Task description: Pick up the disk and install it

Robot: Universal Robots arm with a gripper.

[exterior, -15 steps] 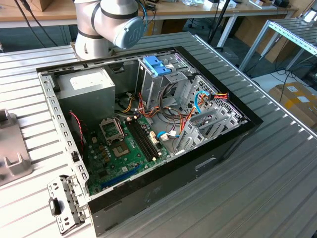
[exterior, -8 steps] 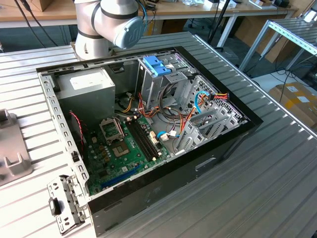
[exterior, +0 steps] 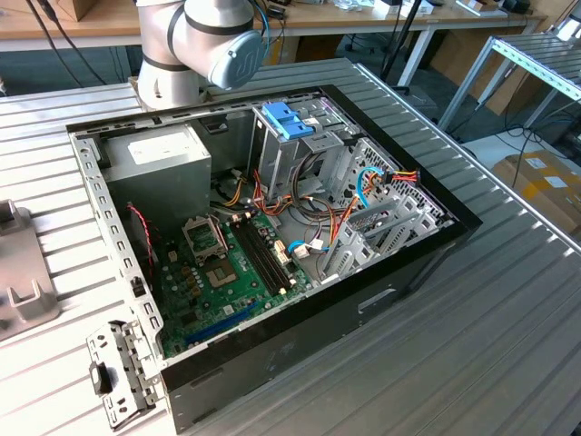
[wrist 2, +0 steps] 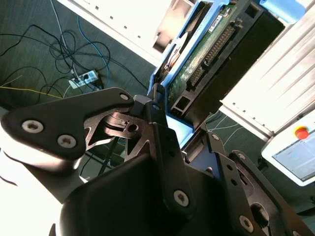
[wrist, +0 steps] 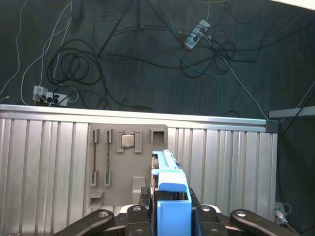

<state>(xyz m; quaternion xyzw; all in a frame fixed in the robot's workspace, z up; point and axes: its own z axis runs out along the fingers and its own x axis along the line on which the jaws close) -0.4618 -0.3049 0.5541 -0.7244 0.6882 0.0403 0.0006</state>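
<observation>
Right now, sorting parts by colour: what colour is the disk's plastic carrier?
The carrier is bright blue, best seen in the first wrist view.

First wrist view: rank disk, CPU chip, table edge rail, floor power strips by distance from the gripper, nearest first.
1. disk: clamped in the gripper.
2. CPU chip: seated in the grey holder, just beyond the disk.
3. table edge rail: past the holder.
4. floor power strips: on the dark floor beyond the rail; the two too close to call.

This was a robotics lab. An opened computer case (exterior: pixel 300 354) sat on a ribbed metal desk (exterior: pixel 508 345), cables (wrist: pixel 78 64) littering the floor (wrist: pixel 147 88).
</observation>
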